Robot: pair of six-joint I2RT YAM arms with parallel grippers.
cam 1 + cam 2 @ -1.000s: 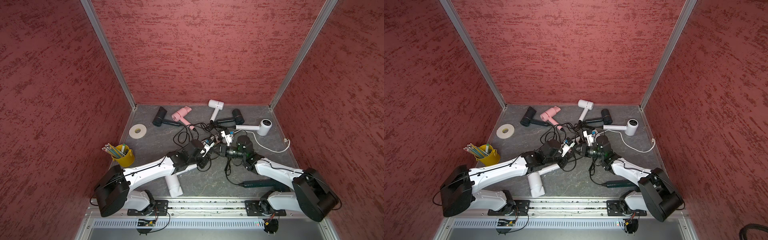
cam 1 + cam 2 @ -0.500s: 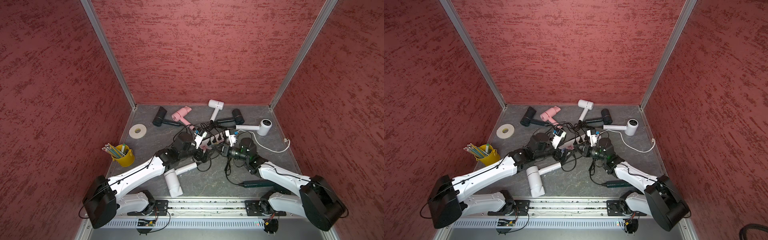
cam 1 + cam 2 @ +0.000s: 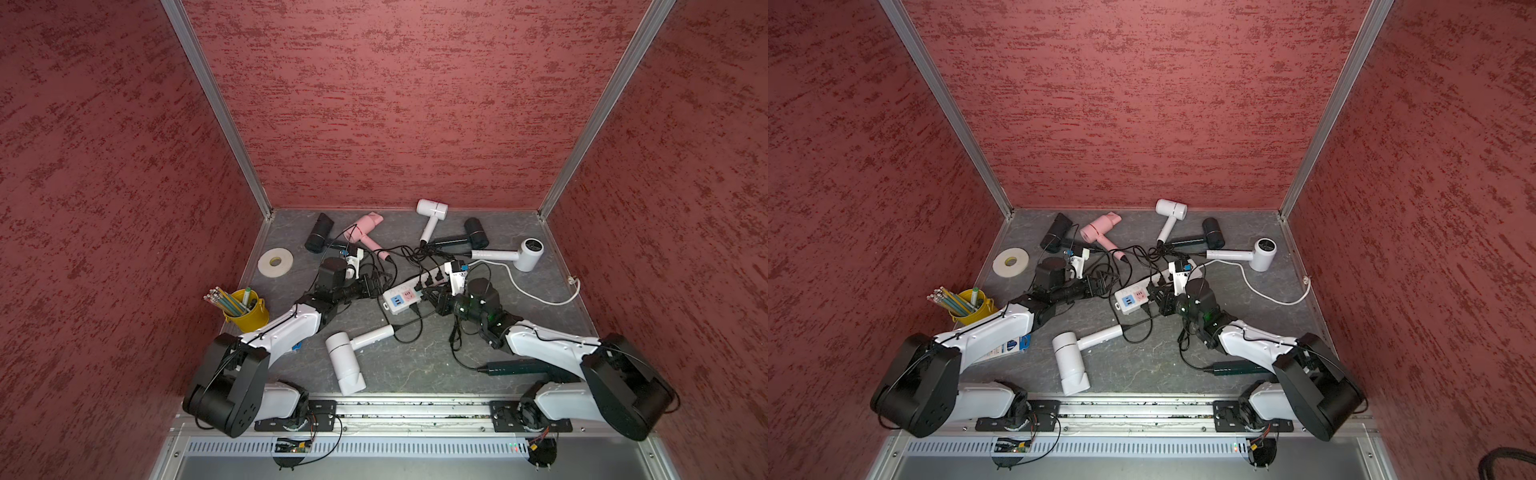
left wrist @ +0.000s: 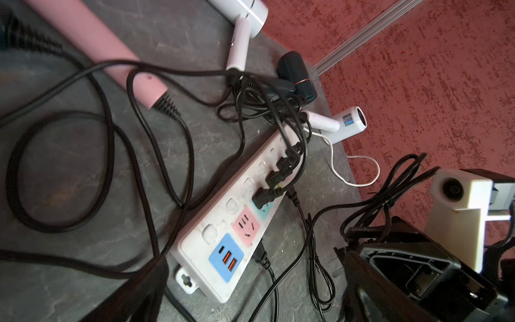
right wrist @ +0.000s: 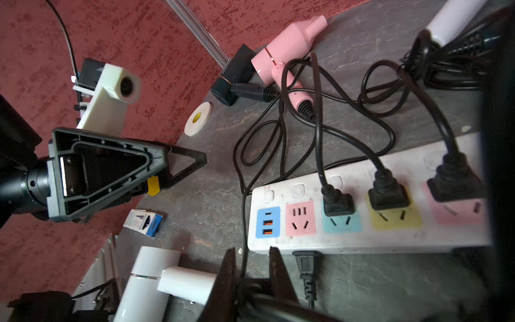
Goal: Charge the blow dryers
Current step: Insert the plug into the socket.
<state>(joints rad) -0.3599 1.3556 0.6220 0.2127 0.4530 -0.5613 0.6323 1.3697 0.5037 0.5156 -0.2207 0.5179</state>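
The white power strip (image 3: pixel 409 293) lies mid-table with several black plugs (image 4: pixel 262 198) in its sockets. Blow dryers lie around it: black (image 3: pixel 319 239), pink (image 3: pixel 365 226), white (image 3: pixel 432 210), black (image 3: pixel 473 232) and white (image 3: pixel 528 253) at the back. Another white one (image 3: pixel 345 361) and a dark green one (image 3: pixel 519 368) lie near the front. My left gripper (image 3: pixel 376 286) is open and holds nothing, just left of the strip's USB end. My right gripper (image 5: pixel 252 264) sits at the strip's near side, shut on a thin black cord (image 5: pixel 244 223). A loose plug (image 5: pixel 306 262) lies beside it.
A tape roll (image 3: pixel 275 262) and a yellow cup of pencils (image 3: pixel 245 309) stand at the left. A small blue-and-white box (image 3: pixel 1013 345) lies under my left arm. Tangled black cords (image 3: pixel 399 253) cover the middle, and a white cable (image 3: pixel 536 291) trails right. Red walls close three sides.
My left gripper has opened and drawn back to the left of the power strip, whose USB end now shows. My right gripper has stayed shut by the strip.
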